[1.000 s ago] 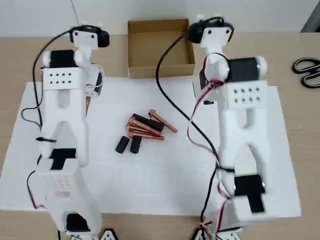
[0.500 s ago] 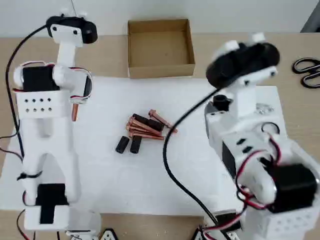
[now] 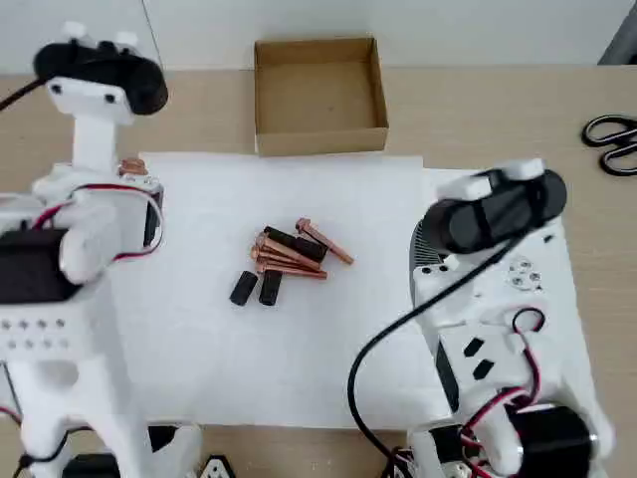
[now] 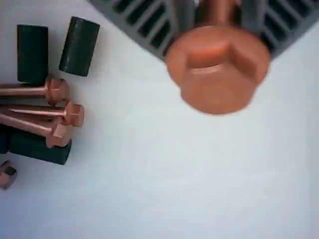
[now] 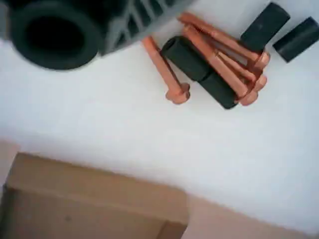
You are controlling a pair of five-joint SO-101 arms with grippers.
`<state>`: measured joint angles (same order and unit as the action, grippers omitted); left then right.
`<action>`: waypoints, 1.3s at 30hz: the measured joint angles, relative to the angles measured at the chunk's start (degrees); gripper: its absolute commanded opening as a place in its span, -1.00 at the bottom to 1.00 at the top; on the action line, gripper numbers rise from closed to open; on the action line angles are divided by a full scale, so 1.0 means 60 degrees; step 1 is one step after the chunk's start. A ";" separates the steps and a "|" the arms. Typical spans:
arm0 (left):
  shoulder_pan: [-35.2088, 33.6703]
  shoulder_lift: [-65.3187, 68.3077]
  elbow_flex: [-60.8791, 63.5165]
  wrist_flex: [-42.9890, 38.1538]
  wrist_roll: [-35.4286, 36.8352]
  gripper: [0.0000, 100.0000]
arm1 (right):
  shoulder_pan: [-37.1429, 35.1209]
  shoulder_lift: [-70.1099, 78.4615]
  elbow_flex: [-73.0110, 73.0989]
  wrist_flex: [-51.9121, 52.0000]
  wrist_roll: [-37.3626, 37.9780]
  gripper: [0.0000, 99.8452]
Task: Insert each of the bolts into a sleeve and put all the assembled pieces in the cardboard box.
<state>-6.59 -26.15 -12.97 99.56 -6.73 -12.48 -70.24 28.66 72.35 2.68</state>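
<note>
The left gripper [image 4: 215,12] clamps a bolt [image 4: 218,69] near the table's left edge; the right gripper [image 5: 65,20] clamps a sleeve [image 5: 52,37] toward its right edge.

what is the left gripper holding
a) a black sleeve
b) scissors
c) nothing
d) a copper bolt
d: in the left wrist view a copper bolt sits clamped in the left gripper, its head toward the camera.

Lab bench: wooden table [image 3: 478,110], 2 wired arms [image 3: 498,299], foam sheet [image 3: 299,358] (scissors [image 3: 612,144] at edge).
</note>
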 measured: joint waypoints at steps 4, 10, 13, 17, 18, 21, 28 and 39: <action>0.0000 -0.0601 0.0469 0.0000 0.0161 -0.99 | 0.0000 -0.1612 0.2271 -0.1788 0.0000 -0.99; 0.0000 -0.0996 0.0674 -0.0147 0.2007 -0.99 | 0.0000 -0.3487 0.5480 -0.3502 0.0000 -0.99; 0.0000 -0.1040 0.0674 -0.0513 0.2696 -0.99 | 0.0000 -0.4454 0.6755 -0.4337 0.0000 -0.99; 0.0220 -0.1304 0.0674 -0.0967 0.3150 -0.99 | -0.0498 -0.5377 0.8015 -0.5143 0.0000 -0.99; 0.0381 -0.1392 0.0674 -0.1026 0.3209 -0.99 | -0.0703 -0.5436 0.8264 -0.5201 0.0000 -0.99; 0.1172 -0.1597 0.0674 -0.1114 0.3443 -0.99 | -0.1201 -0.5465 0.8791 -0.5260 0.0000 -0.99; 0.2769 -0.1758 0.0689 -0.1802 0.4747 -0.99 | -0.2505 -0.5495 0.9187 -0.5260 0.0000 -0.99; 0.4205 -0.1773 0.3311 -0.4586 0.4879 -0.99 | -0.2652 -0.5495 0.9832 -0.5260 -0.1128 -0.99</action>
<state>18.64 -36.79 6.90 72.04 22.55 -28.40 -103.21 87.65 40.79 -4.09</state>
